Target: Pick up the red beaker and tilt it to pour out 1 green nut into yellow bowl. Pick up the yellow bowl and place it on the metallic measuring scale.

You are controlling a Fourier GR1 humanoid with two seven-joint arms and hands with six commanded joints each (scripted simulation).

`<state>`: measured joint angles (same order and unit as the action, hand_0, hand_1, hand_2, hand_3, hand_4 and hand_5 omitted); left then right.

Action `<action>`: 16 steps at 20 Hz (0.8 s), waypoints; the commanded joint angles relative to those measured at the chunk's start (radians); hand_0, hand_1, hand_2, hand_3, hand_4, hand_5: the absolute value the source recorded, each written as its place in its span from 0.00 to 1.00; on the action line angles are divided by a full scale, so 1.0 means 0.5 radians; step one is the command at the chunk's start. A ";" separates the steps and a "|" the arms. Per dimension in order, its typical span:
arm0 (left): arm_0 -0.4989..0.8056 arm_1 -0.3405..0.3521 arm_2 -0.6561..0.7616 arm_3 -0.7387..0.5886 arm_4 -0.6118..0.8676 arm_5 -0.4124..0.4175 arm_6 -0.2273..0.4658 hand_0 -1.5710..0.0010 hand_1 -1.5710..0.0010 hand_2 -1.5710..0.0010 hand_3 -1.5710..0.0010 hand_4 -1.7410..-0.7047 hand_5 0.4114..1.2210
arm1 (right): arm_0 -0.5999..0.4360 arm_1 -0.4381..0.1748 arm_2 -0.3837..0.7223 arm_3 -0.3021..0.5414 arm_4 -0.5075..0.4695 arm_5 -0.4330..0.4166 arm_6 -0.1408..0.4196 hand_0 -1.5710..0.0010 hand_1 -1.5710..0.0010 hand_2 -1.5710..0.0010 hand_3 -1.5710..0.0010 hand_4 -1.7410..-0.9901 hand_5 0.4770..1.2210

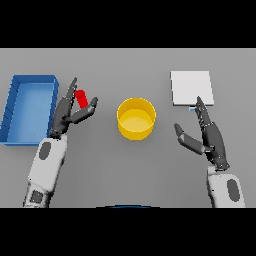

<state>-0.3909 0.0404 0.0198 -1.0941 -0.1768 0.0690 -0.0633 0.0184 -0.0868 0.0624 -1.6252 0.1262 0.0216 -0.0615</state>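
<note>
We see the left hand (67, 112) beside the red beaker (81, 98), fingers straight and spread with the thumb reaching out under it; the beaker shows between fingers and thumb, but we cannot tell whether anything touches it. A blue bin (15, 107) lies just left of that hand on the grey surface (125, 170). The yellow bowl (136, 118) stands in the middle. The right hand (207, 135) is released, fingers extended, near the white scale (192, 88) beyond its fingertips.

text: none readable | labels: none, as far as visible
</note>
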 commanded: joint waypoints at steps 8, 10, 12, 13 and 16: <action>-0.203 -0.048 0.085 0.360 0.012 0.053 -0.248 1.00 1.00 1.00 1.00 0.40 0.37 | 0.005 -0.010 -0.026 -0.004 -0.026 0.000 0.021 1.00 1.00 1.00 1.00 0.58 0.23; -0.254 -0.067 0.129 0.420 0.040 0.087 -0.256 0.90 0.91 0.89 0.92 0.36 0.41 | -0.021 -0.021 -0.042 0.015 -0.033 0.001 0.029 1.00 1.00 1.00 1.00 0.59 0.23; -0.284 -0.081 0.178 0.472 0.082 0.095 -0.296 0.63 0.65 0.65 0.73 0.31 0.46 | -0.035 -0.009 -0.037 0.052 -0.020 -0.009 0.051 1.00 1.00 1.00 1.00 0.60 0.23; -0.287 -0.104 0.184 0.482 0.094 0.098 -0.315 0.50 0.52 0.52 0.59 0.31 0.57 | -0.039 -0.006 -0.035 0.044 -0.023 -0.008 0.048 1.00 1.00 1.00 1.00 0.60 0.23; -0.360 -0.096 0.220 0.583 0.089 0.144 -0.341 0.26 0.26 0.27 0.31 0.20 0.78 | -0.037 -0.024 -0.047 0.046 -0.024 -0.005 0.049 1.00 1.00 1.00 1.00 0.60 0.23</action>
<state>-0.5718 -0.0078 0.1297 -0.8029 -0.1307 0.1406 -0.2315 -0.0002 -0.0990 0.0388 -1.6023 0.1144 0.0187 -0.0358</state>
